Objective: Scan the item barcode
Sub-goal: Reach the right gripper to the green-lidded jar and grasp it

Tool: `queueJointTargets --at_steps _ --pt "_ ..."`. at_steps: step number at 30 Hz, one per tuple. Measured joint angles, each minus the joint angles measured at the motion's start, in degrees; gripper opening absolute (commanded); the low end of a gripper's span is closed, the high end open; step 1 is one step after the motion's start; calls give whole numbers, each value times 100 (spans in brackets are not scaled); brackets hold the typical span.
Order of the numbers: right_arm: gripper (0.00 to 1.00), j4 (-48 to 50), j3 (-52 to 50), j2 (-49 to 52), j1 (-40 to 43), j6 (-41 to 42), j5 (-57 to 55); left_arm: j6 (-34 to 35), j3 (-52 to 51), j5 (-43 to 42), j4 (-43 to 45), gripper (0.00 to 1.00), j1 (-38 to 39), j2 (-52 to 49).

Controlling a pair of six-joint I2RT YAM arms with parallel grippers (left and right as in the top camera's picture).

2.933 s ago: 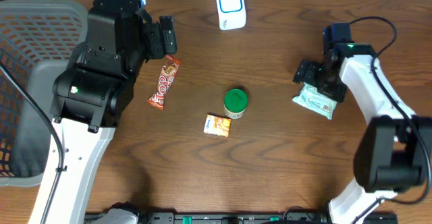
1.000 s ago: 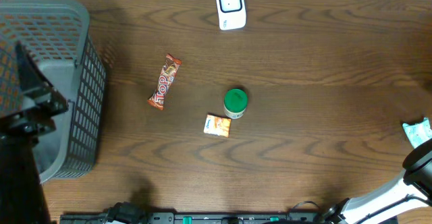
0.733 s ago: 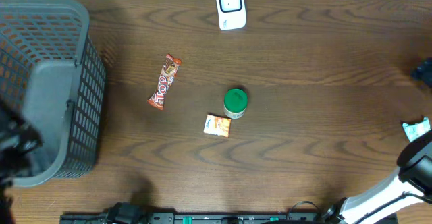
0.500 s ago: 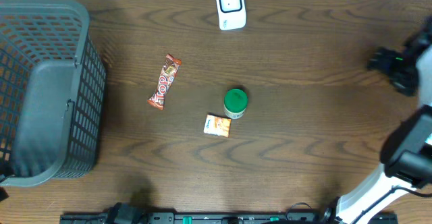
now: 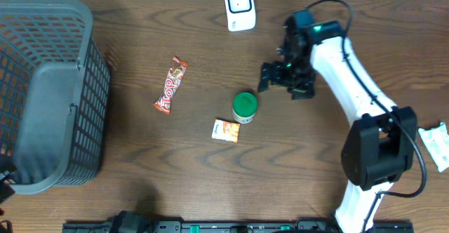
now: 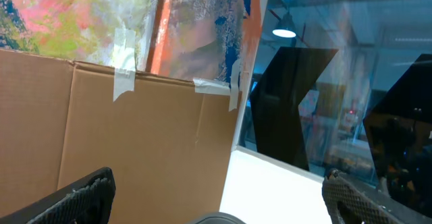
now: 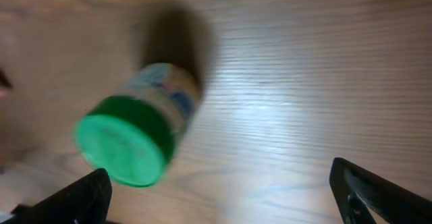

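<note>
A white barcode scanner [image 5: 238, 7] with a blue frame stands at the table's back edge. On the table lie a red candy bar [image 5: 171, 85], a green-lidded jar [image 5: 245, 107] and a small orange packet [image 5: 226, 130]. My right gripper [image 5: 285, 85] hovers just right of the jar, open and empty. The right wrist view shows the jar [image 7: 138, 133] blurred by motion. A white-and-teal packet [image 5: 438, 143] lies at the right edge. My left gripper [image 6: 219, 177] is open, facing cardboard, off the table to the left.
A grey mesh basket [image 5: 49, 92] fills the left end of the table. The right arm's white links [image 5: 351, 71] cross the table's right half. A cardboard sheet [image 6: 121, 143] and a white surface [image 6: 277, 190] face the left wrist camera.
The right arm swung in from the right edge to beside the jar, its jaws now wide apart. The white-and-teal packet has moved to the right edge. The left arm has left the overhead view.
</note>
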State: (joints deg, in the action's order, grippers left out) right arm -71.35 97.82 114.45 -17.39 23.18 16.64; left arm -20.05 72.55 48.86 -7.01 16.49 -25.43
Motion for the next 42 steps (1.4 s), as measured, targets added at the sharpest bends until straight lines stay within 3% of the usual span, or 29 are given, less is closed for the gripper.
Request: queueJointTargets --at_steps 9,15,28,40,42 --pt "99 428 0 0 -990 872 -407 -66 0 -9 -37 98 0 234" --pt "99 527 0 0 -1316 1322 -973 166 -101 -452 -474 98 0 844" --pt "99 601 0 39 -1515 1519 -1248 356 -328 -697 -437 98 0 1255" --pt "99 610 -2 1123 -1620 1523 -1252 417 -350 -699 -461 98 0 1255" --pt "93 625 -2 1154 -1620 1523 -1255 511 -350 -699 -490 98 0 1255"
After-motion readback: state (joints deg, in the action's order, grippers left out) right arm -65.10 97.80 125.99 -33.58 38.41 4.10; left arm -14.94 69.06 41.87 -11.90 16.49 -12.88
